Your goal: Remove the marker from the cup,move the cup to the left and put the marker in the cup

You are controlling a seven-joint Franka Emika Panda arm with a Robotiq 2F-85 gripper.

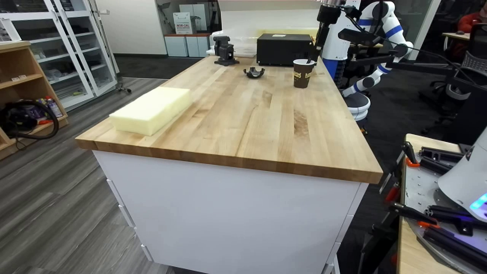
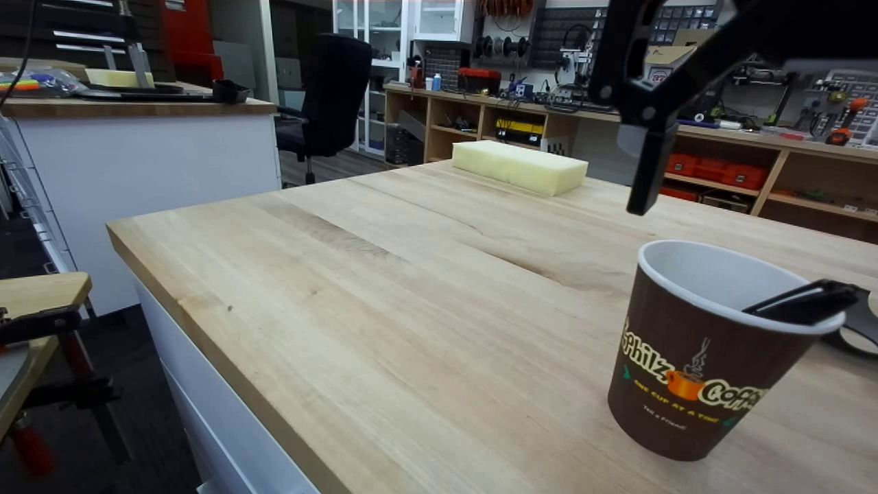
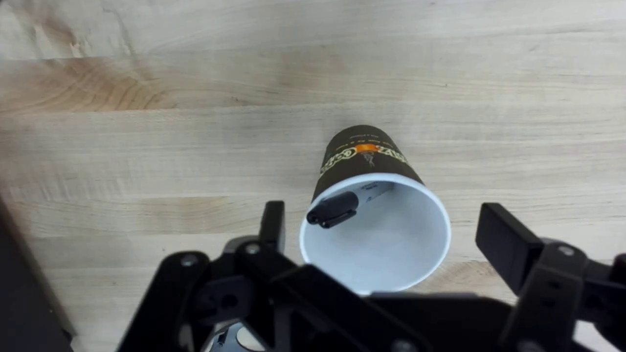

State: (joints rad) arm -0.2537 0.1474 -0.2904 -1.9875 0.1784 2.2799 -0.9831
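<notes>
Nearest to me sprawled the wooden table (image 2: 411, 329), pale on top, white down its side. Toward its far end in an exterior view stood a black box (image 1: 285, 49); I could not see into it. Well apart from that, near a corner of the table, lay a pale yellow block (image 1: 152, 110), flat on the wood. Near the box stood a dark, vise-like fixture (image 1: 225, 51).

Over the table hung the gripper (image 3: 386, 232), its fingers (image 3: 272, 222) spread wide, one to each side of the cup (image 2: 717, 350) as the wrist view had it, with a gap showing between each finger and the paper wall.

That cup stood upright on the wood, dark brown with cream-coloured coffee lettering and a white inside. Near it, between it and the vise-like fixture, lay a curved black piece (image 1: 253, 72).

Smallest was the marker (image 3: 337, 206), standing in the cup on a slant: its paler barrel ran down along the inner wall, while its black cap, clip and all, lay over the rim and poked out a little. I could not make out its tip.
</notes>
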